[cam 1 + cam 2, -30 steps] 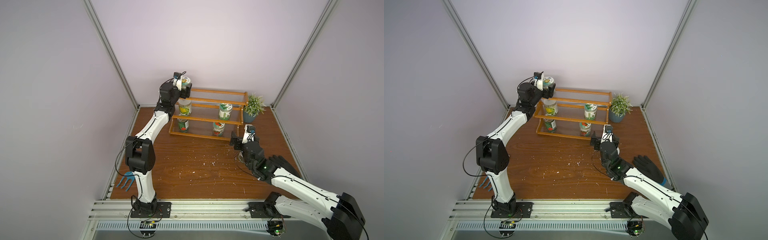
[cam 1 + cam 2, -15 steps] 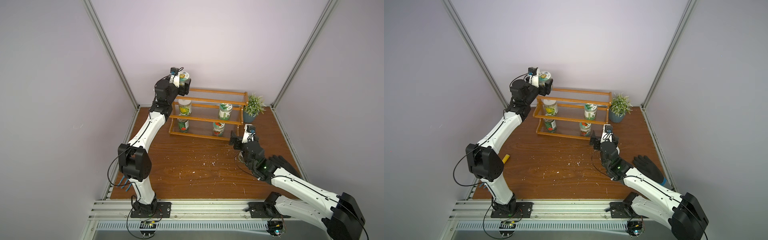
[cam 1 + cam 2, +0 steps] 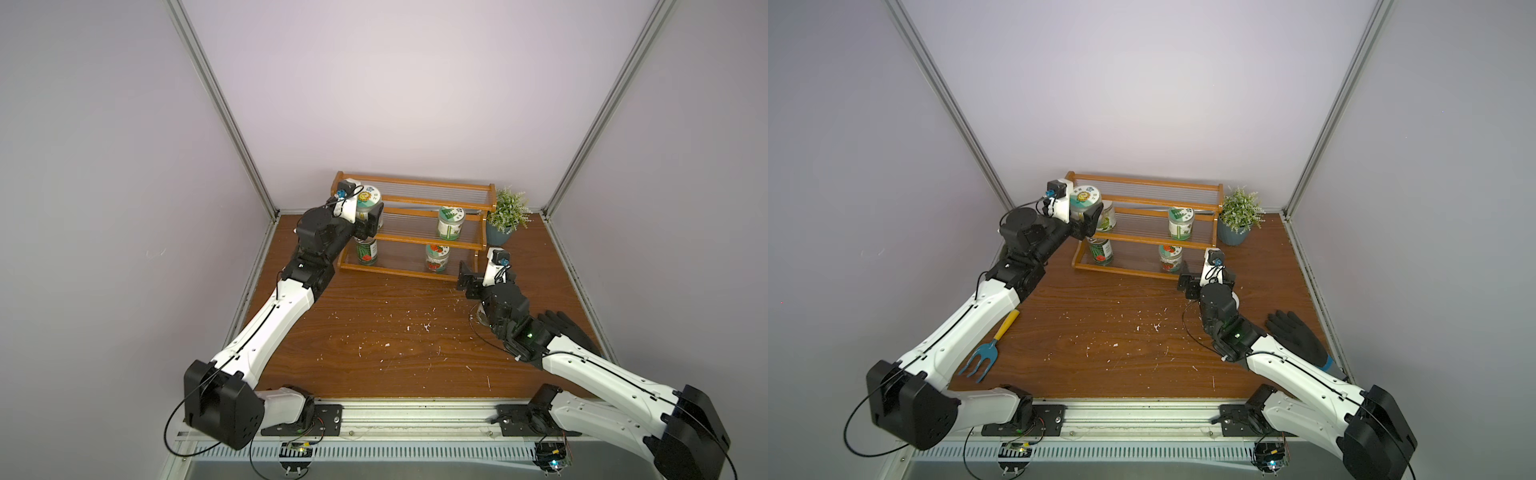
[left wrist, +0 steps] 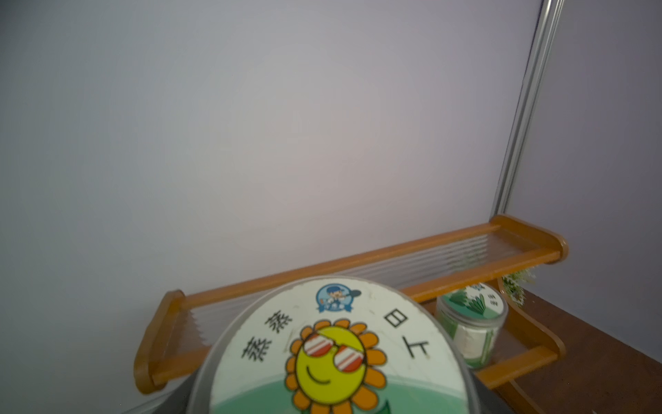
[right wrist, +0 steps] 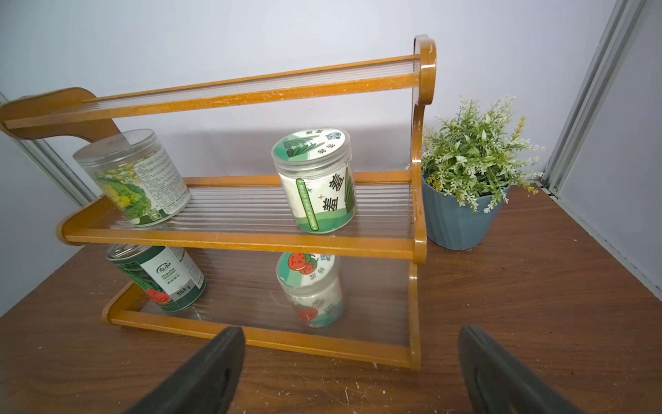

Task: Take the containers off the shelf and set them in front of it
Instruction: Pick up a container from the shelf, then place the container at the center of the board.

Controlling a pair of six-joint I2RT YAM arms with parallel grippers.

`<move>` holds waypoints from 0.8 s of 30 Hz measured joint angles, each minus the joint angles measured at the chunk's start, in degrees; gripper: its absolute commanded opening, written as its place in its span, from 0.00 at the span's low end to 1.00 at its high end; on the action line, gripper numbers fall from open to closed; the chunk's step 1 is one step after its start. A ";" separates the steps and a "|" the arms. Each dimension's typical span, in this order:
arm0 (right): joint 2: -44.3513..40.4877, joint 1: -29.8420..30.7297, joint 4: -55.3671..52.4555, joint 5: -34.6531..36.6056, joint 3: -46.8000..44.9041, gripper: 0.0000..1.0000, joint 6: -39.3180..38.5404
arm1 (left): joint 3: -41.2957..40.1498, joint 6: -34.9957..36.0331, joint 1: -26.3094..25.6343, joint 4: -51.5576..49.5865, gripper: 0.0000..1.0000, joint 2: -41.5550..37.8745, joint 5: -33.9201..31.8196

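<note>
In both top views the left gripper (image 3: 366,214) grips the clear sunflower-lidded jar (image 3: 369,197) upright, apparently above the orange-brown three-tier shelf (image 3: 432,193) at its left end; its target lies lower, before the shelf. Left wrist: the jar (image 4: 333,355) looms close. Right wrist: the right gripper (image 5: 351,344) gapes empty, facing the shelf.

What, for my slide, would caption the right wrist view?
Open right claw faces a shelf holding three jars and a can beside a plant.
</note>
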 measured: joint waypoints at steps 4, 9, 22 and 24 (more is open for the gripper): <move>-0.33 0.00 -0.02 -0.85 0.00 0.99 0.00 | -11.41 -1.62 -1.38 -1.07 0.49 -9.27 -2.32; -1.44 0.00 -0.02 -1.09 0.00 0.99 0.00 | -22.12 -3.89 -2.12 -0.09 0.51 -16.39 -4.92; -5.62 0.00 -0.46 -1.07 -0.09 0.99 0.00 | -42.73 -7.67 -2.58 13.18 0.50 -17.40 -14.69; -6.01 0.00 -0.44 -1.09 -0.28 0.99 0.07 | -42.75 -7.74 -2.60 16.06 0.51 -14.73 -16.72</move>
